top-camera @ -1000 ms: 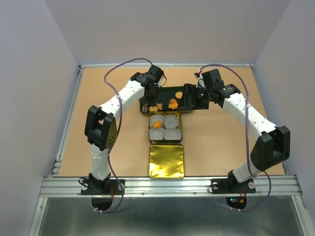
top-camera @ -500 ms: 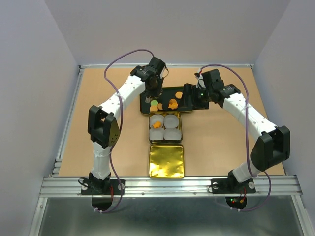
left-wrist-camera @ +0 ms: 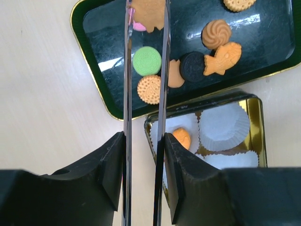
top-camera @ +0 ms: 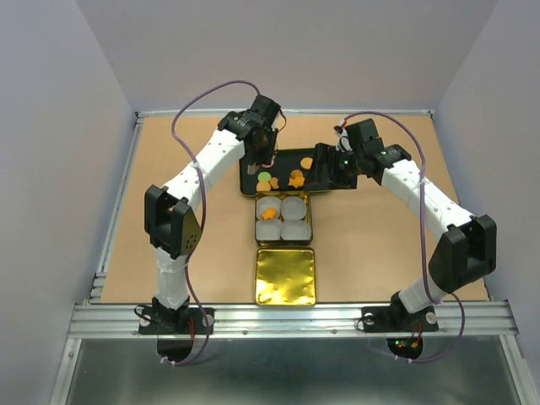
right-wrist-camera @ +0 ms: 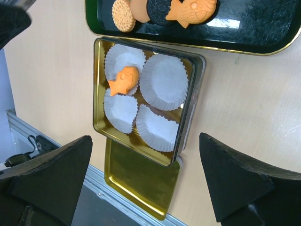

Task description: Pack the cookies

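Observation:
Several cookies lie in a black tray [left-wrist-camera: 94,28]: a green one [left-wrist-camera: 146,60], a round orange one [left-wrist-camera: 149,89], a dark one [left-wrist-camera: 193,66], an orange fish [left-wrist-camera: 221,59], a swirl [left-wrist-camera: 216,33] and a pink one [left-wrist-camera: 136,26]. My left gripper [left-wrist-camera: 146,5] [top-camera: 260,156] hangs over the tray's left end, its long thin blades shut on an irregular orange cookie [left-wrist-camera: 149,13]. One orange fish cookie [right-wrist-camera: 123,80] sits in a paper cup of the gold tin [right-wrist-camera: 190,89]. My right gripper [right-wrist-camera: 146,183] [top-camera: 331,169] stands wide open over the tray's right end, holding nothing.
The tin [top-camera: 259,221] holds several white paper cups [right-wrist-camera: 164,80] and lies just in front of the tray [top-camera: 325,183]. Its gold lid [top-camera: 285,276] lies flat nearer the arm bases. A metal rail [top-camera: 287,319] runs along the table's near edge.
My left gripper has moved back over the tray's left end, uncovering the green cookie. Its blades have closed in slightly. The right arm has not moved.

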Controlling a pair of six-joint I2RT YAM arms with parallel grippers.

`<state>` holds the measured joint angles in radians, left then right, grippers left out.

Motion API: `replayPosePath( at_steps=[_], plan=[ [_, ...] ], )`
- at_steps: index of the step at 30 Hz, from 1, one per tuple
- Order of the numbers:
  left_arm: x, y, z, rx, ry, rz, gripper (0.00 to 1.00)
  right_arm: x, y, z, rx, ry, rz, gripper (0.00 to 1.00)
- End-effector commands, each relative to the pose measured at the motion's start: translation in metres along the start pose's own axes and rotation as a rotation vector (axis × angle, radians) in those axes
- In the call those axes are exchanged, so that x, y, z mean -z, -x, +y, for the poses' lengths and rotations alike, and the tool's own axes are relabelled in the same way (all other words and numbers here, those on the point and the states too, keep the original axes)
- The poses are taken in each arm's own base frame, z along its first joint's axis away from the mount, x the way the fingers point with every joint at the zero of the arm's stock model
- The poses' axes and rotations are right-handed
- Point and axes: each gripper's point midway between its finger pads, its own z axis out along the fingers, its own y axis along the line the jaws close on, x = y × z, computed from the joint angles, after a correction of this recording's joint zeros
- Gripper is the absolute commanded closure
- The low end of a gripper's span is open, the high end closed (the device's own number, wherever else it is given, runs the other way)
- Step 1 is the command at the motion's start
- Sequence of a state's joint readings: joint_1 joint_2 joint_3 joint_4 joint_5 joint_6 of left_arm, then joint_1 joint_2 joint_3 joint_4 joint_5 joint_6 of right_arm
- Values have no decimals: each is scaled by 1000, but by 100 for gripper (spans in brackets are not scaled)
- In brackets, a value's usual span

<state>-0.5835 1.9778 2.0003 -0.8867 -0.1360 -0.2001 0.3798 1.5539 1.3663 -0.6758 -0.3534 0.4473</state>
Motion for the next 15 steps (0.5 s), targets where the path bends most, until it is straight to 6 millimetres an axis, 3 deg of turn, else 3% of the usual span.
replayPosePath(
  at_steps=[1,5,7,9,11,15],
  plan=[
    [54,9,8,25,-15,-115,68,2,-4,-2,-18,-4,2,0],
    [77,-6,16,21,-22,-135,68,1,-14,-12,-35,-34,12,0],
    [99,-16,24,24,-29,-170,68,-1,-19,-18,-50,-55,17,0],
    [99,-35,28,15,-35,-148,68,-1,-23,-21,-62,-66,21,0],
    [113,-42,27,19,-67,-178,68,-3,-28,-26,-70,-78,31,0],
    [114,-76,27,16,-114,-142,68,-5,-37,-33,-79,-99,44,0]
  ],
)
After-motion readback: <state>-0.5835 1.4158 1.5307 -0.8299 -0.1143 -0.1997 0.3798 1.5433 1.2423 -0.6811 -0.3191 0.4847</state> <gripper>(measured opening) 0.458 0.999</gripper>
